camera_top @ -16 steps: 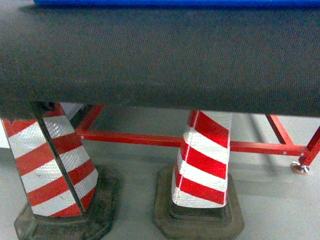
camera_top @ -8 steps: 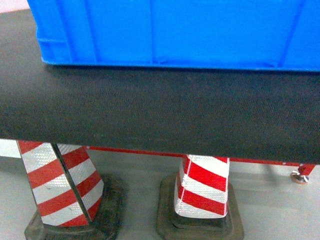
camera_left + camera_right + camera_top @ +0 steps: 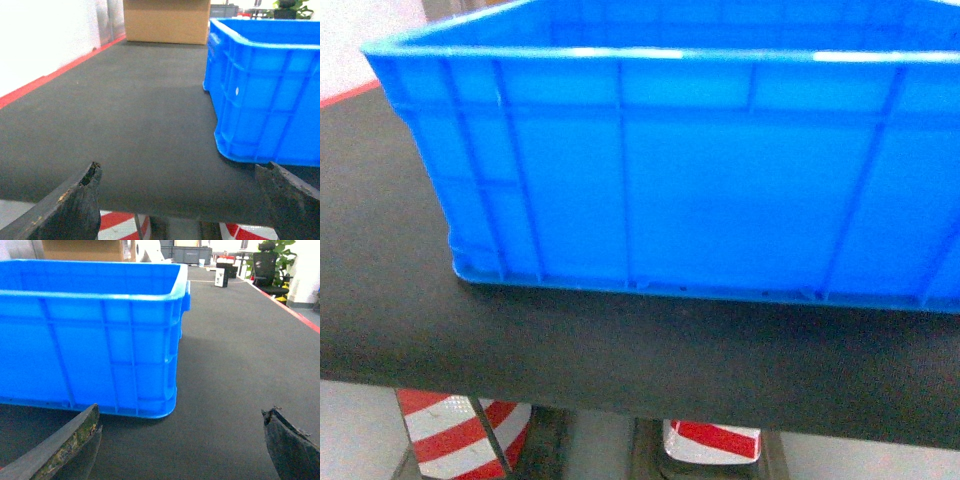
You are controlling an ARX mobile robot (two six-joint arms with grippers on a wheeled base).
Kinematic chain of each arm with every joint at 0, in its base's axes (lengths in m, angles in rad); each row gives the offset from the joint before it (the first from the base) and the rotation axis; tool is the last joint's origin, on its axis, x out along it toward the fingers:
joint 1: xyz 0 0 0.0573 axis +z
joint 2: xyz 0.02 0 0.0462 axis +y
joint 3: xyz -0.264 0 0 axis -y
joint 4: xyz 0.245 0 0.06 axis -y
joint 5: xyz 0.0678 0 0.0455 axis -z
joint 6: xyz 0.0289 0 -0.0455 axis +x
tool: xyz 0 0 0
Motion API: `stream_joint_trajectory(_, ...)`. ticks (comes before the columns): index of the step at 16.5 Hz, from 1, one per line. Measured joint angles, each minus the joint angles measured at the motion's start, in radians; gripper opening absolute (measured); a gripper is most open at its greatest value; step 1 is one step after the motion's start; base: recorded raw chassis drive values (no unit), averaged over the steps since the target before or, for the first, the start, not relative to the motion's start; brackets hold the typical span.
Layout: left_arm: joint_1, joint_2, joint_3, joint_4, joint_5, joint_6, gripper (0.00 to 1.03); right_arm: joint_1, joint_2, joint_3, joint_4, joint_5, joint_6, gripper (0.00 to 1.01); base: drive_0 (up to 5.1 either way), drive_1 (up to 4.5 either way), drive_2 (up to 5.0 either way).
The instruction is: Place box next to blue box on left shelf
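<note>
Box [image 3: 700,190]: blue ribbed crate, stood near the tabletop [image 3: 125,115] front edge, ungrasped. Left end effector [image 3: 180,200] and right end effector [image 3: 180,440]: jaws spread wide, empty, flanking its near corners. Advised: grip both side walls evenly under the rim, lift level.

One blue box [image 3: 700,190] is sitting on one dark table [image 3: 410,320]. Two red-and-white striped cones are showing beneath its edge, the left cone [image 3: 460,435] and the right cone [image 3: 712,440]. One cardboard carton [image 3: 166,21] is standing at the far end.
</note>
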Motion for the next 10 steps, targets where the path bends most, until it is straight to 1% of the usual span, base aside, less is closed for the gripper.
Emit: stream_joint_trajectory(10,0.000,0.000,0.000,-0.001,0.002,0.000,0.98,0.000,0.000,0.000,0.000,0.000,0.001,0.98,0.0,0.00,0.0)
